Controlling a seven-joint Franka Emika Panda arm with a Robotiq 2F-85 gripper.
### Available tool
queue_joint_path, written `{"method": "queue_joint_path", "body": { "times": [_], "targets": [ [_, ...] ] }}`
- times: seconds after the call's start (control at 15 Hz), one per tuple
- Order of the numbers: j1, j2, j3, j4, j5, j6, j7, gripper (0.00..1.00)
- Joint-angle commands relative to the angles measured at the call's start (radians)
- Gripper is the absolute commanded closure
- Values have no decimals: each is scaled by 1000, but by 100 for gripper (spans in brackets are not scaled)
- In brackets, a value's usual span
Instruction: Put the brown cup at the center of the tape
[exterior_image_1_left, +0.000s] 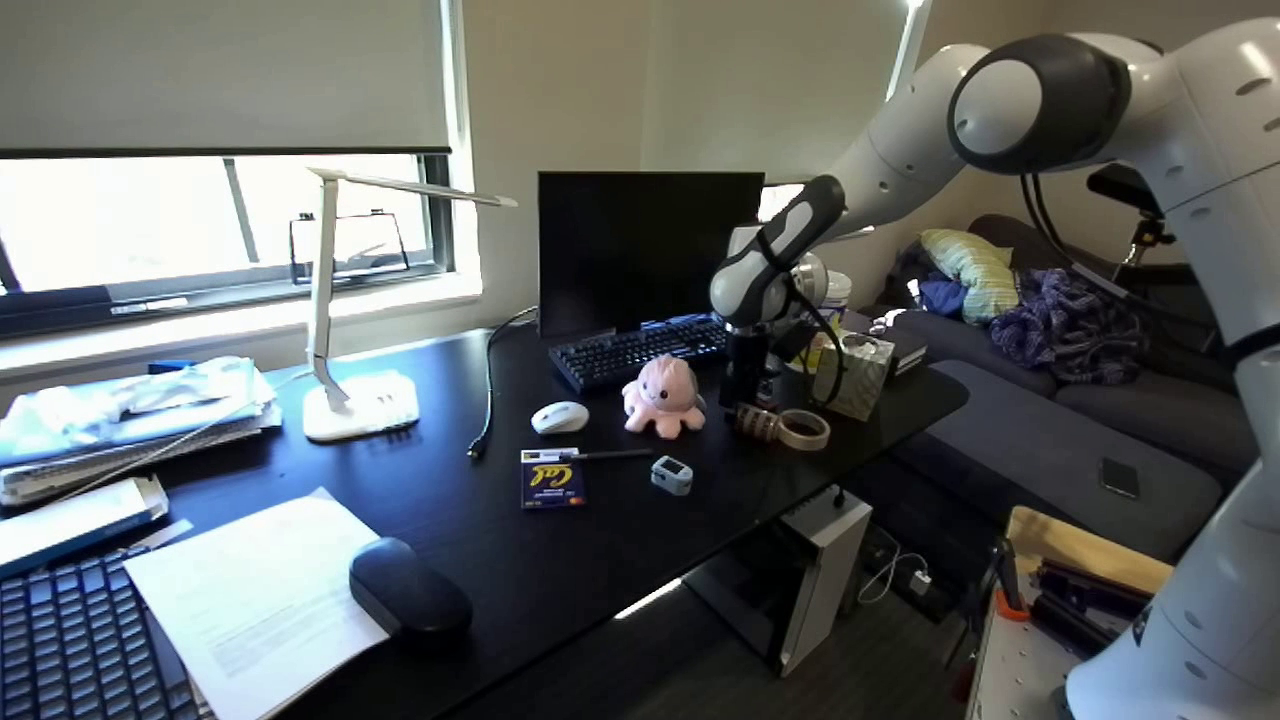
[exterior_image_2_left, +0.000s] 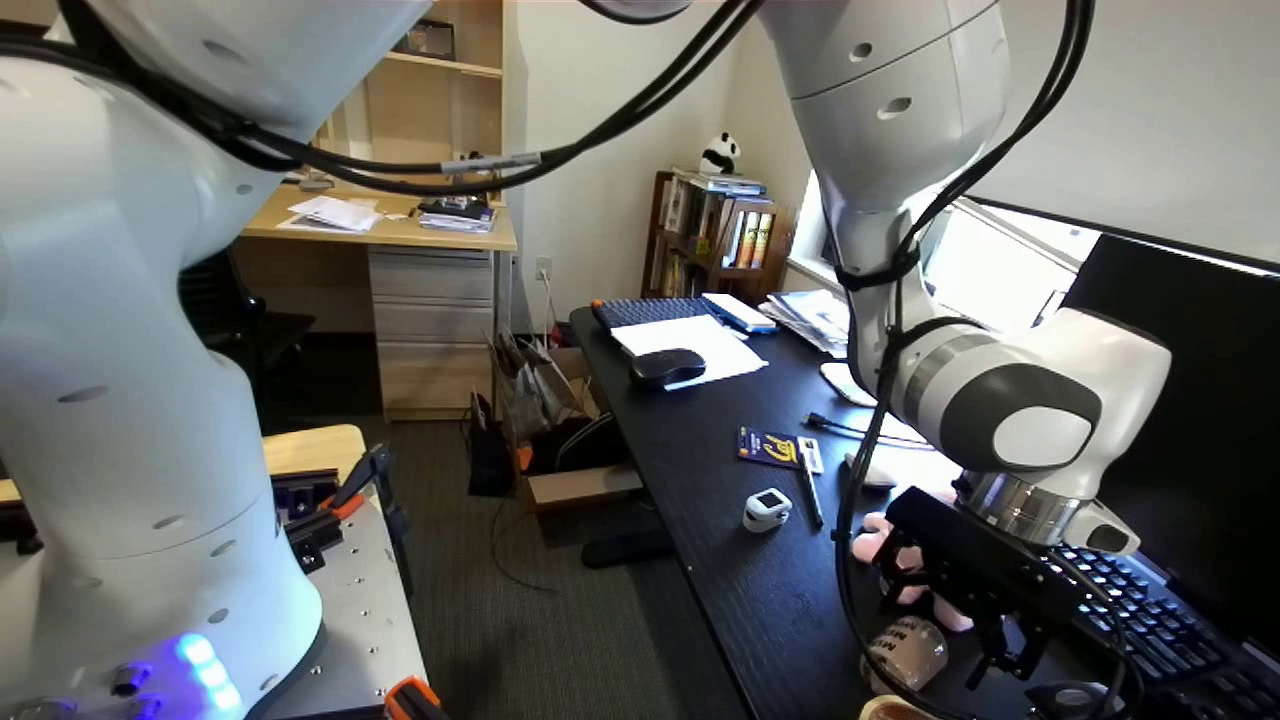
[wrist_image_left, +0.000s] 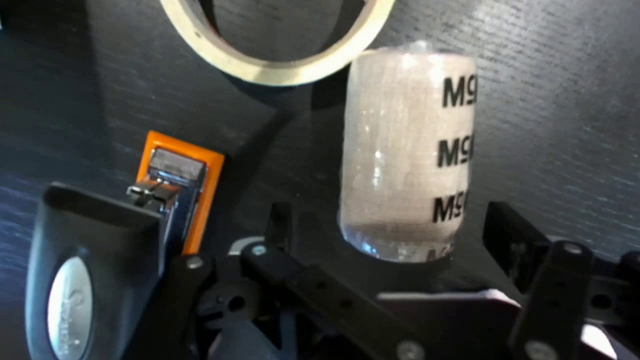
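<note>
In the wrist view the gripper (wrist_image_left: 392, 225) is nearest, fingers spread apart, a stapler (wrist_image_left: 115, 260) at its nine o'clock. Beyond, framed between the fingertips, the brown cup (wrist_image_left: 407, 155) lies on its side, just outside the tape (wrist_image_left: 277, 72) at its ten-thirty. Farther, in an exterior view, a monitor (exterior_image_1_left: 645, 250) stands at the cup's eleven.

Exterior views share desk (exterior_image_1_left: 590, 550) — wrist view close, facing down.

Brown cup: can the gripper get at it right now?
Likely yes: in the wrist view the gripper is open, seemingly wider than the brown cup, bare desk flanking its near end; the tape by its far end might crowd a grasp there.
</note>
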Motion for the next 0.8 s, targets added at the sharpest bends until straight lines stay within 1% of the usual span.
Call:
{"method": "queue_joint_path", "body": {
  "times": [0.0, 0.33, 0.47, 0.53, 0.67, 0.73],
  "targets": [
    [-4, 5, 10, 1, -30, -26, 10, 33],
    [-7, -9, 15, -6, -26, -21, 17, 67],
    [-40, -53, 38, -31, 15, -13, -1, 78],
    [-56, -81, 47, -47, 37, -10, -5, 78],
    [-101, -167, 69, -110, 112, 16, -17, 83],
    [-124, -208, 82, -139, 154, 17, -31, 83]
  ]
}}
